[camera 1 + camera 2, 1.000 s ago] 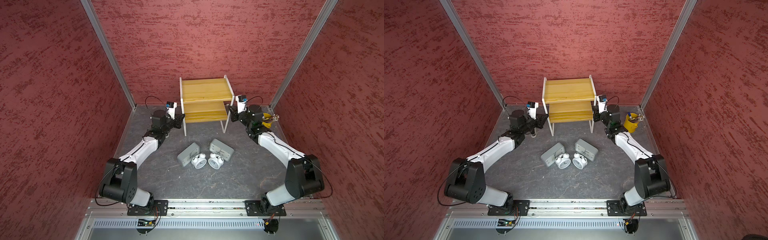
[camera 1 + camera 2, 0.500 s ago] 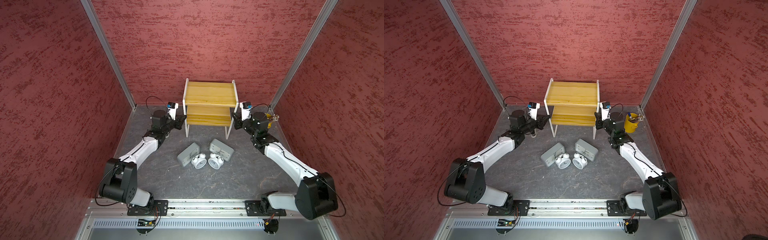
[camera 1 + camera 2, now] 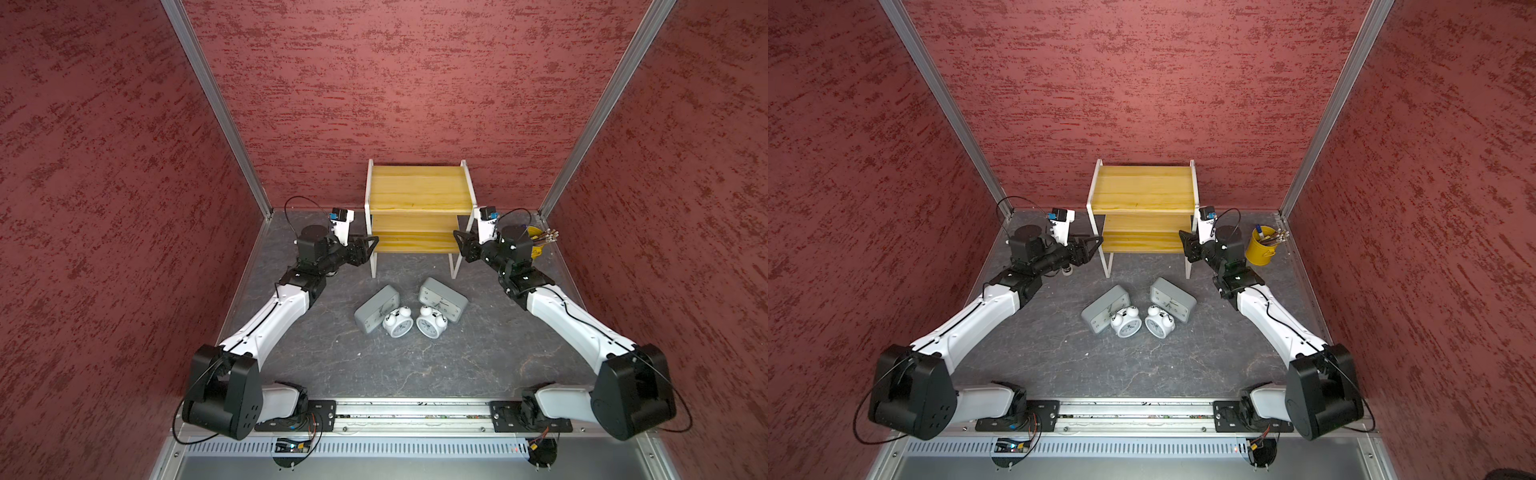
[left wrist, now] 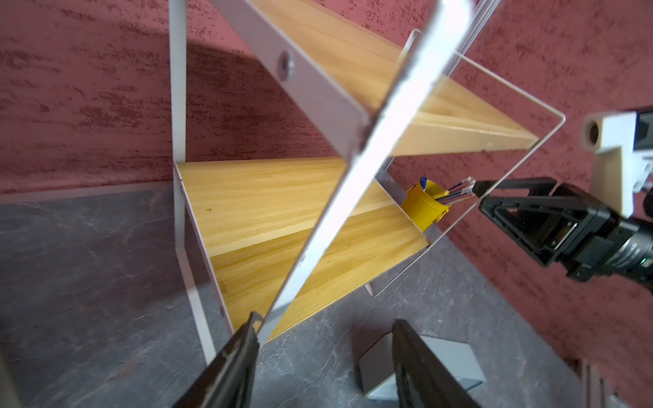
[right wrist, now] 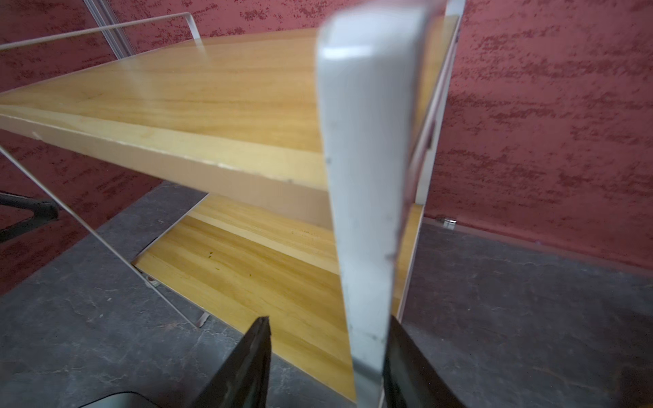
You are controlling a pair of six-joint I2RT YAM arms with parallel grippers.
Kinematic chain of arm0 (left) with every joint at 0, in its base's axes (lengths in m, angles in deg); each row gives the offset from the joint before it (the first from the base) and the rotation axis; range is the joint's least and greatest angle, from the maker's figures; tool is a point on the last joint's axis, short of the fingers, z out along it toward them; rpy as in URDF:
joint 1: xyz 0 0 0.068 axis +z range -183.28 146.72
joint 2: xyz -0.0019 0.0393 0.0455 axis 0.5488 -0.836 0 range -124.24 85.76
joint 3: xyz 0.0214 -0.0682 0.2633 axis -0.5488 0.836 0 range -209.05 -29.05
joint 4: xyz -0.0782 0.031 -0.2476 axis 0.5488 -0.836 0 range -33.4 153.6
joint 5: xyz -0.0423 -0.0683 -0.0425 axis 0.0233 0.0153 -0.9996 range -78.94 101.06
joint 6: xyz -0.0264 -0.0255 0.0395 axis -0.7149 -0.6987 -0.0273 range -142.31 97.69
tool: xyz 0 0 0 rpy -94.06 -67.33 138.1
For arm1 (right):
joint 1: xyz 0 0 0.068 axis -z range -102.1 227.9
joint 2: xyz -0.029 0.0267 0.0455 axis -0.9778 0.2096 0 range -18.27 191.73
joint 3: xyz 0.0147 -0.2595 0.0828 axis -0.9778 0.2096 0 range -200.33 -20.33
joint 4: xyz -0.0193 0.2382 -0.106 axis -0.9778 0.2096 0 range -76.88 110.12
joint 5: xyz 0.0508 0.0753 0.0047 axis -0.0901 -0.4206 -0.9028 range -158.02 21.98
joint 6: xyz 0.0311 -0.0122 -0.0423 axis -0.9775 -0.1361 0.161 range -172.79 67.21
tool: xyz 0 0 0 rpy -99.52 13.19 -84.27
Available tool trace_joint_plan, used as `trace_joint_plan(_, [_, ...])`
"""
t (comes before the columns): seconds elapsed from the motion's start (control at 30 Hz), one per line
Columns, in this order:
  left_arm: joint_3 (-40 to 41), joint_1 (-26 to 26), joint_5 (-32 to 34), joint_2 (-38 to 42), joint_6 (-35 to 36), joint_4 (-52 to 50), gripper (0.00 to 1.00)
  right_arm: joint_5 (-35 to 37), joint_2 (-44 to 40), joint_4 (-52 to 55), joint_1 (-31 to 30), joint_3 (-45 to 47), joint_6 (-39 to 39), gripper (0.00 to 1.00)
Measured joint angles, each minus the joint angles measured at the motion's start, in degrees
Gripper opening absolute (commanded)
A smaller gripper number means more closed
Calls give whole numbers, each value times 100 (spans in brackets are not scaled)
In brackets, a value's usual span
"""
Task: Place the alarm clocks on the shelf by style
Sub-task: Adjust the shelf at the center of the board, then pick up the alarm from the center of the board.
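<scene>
The left end effector and right end effector have just opened, releasing the front legs of the shelf, which now stands square. Four alarm clocks lie on the table before it, ready for sorting.

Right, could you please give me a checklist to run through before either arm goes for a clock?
1. Left claw open: ok, jaws apart.
2. Right claw open: ok, jaws apart.
3. Claws clear of the shelf: not ok, a white frame leg stands between each claw's jaws.
4. Both boards bare: ok.
5. Clocks separable: cannot tell; left twin-bell clock looks to touch left grey clock, right twin-bell clock looks to touch right grey clock.
6. Yellow pen cup clear of right arm: cannot tell, it stands close beside it.
</scene>
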Motion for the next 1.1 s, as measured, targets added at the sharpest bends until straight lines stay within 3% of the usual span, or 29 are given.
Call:
trace_joint_plan(0.13, [0,-66,160,372,20,-693,84,0,-195,262,-7,0,-2,81])
trace_joint_plan(0.4, [2,-752,765,1023,-4,-2437,94,-59,-1113,754,-7,197,4,84])
trace_joint_plan(0.63, [363,-1488,1517,841,7,-3182,93,-127,-1880,1163,-7,754,-24,86])
trace_joint_plan(1.1, [518,-1930,2159,109,413,-3276,89,-138,-2168,1410,-7,964,-92,88])
